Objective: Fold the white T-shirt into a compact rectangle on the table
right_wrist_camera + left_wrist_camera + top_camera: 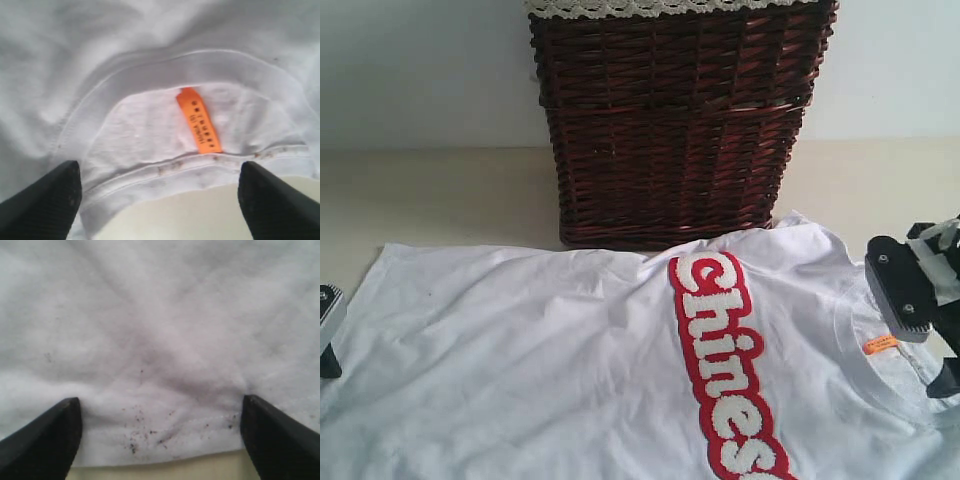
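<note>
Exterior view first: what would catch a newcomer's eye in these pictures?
The fuzzy red-edged lettering running across the white T-shirt, which is spread on the table. Behind it stands a dark wicker basket, and an orange neck tag glows at the collar, where the right gripper hovers open.

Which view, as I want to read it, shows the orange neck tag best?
The right wrist view: the orange neck tag lies close up inside the collar, dark print visible. The exterior view shows only a small orange patch. The left wrist view shows only the white T-shirt, no tag.
</note>
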### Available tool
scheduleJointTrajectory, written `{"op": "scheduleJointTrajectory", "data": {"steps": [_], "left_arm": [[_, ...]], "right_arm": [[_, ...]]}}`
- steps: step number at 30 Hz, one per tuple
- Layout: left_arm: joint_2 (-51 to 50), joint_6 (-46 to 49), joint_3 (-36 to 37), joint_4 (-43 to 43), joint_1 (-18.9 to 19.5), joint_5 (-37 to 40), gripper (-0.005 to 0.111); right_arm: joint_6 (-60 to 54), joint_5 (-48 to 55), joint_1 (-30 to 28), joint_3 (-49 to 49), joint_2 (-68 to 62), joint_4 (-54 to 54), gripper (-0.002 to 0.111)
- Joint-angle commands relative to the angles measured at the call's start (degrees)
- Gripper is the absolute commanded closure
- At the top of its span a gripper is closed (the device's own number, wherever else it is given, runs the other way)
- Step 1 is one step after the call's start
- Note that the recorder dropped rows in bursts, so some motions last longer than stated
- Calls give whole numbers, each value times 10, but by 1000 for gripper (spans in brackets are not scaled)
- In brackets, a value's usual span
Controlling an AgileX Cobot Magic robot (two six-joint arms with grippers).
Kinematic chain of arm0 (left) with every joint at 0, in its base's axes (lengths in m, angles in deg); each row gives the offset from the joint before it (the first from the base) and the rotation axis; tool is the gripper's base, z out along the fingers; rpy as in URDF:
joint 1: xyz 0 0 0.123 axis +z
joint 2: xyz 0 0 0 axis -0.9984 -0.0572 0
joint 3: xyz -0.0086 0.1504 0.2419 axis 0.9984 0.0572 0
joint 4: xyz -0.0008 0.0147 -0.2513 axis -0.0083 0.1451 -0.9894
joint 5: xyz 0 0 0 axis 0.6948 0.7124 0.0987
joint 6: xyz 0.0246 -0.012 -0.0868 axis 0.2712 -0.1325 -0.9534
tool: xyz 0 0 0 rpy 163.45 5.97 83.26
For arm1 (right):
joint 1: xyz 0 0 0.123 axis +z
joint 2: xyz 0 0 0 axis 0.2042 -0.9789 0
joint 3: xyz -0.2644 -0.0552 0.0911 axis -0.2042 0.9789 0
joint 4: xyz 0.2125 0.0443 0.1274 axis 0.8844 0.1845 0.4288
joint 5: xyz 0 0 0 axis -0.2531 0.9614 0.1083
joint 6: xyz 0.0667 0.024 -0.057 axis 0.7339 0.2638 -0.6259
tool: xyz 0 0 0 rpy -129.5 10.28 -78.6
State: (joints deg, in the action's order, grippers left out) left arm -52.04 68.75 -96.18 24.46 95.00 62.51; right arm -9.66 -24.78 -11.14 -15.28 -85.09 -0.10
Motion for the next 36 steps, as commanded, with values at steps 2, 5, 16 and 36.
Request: {"op": "scheduleJointTrajectory", "data": {"steps": [2, 5, 16, 36], "left_arm": [[-20, 6, 10, 12, -3, -23, 23], [-20, 6, 10, 12, -3, -23, 23], [-20, 6, 10, 12, -3, -23, 23], [-20, 6, 10, 12, -3, -23, 23]], "right_arm": [[-19, 23, -32, 1, 0, 41, 27], [-21, 24, -33, 1, -21, 40, 27], [-59, -14, -33, 1, -64, 36, 27], [-58, -47, -33, 1, -90, 45, 27]]}}
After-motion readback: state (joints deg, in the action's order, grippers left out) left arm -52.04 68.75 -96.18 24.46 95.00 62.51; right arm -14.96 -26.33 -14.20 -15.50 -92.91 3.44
